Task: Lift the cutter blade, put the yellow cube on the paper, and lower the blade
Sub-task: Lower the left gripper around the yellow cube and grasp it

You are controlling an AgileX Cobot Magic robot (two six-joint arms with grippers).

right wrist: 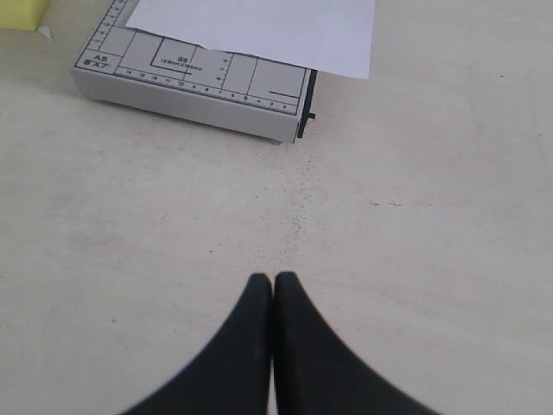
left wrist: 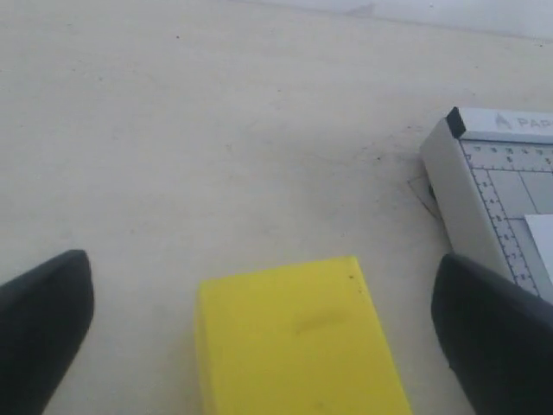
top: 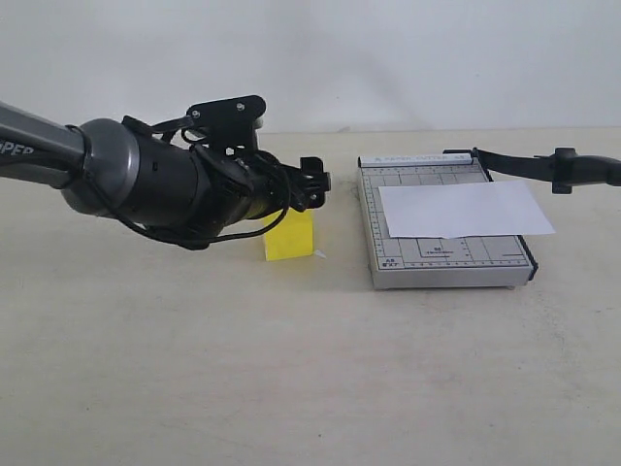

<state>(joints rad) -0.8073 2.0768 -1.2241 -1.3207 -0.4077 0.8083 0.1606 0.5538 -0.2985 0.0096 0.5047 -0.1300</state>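
Left gripper (left wrist: 268, 298): wide open, one finger each side of the yellow cube (left wrist: 294, 346).
My grab: I go lower, stay centred, squeeze softly.
Right gripper (right wrist: 274, 290): closed, empty.

yellow, white, grey and black on a cream counter

the yellow cube (top: 289, 236) is bright, plain yellow with no marking. the paper (top: 466, 209) is plain white. the cutter board (top: 485, 250) is light grey, printed with a dark grid, ruler ticks and small lettering; its sides are paler grey, with black trim at a corner. the cutter blade (top: 524, 163) is black throughout. the left jaws and the right jaws are matt black. the left arm (top: 116, 170) is dark grey with black cabling. the counter (top: 291, 369) is cream with faint dark specks, the wall (top: 388, 58) off-white.
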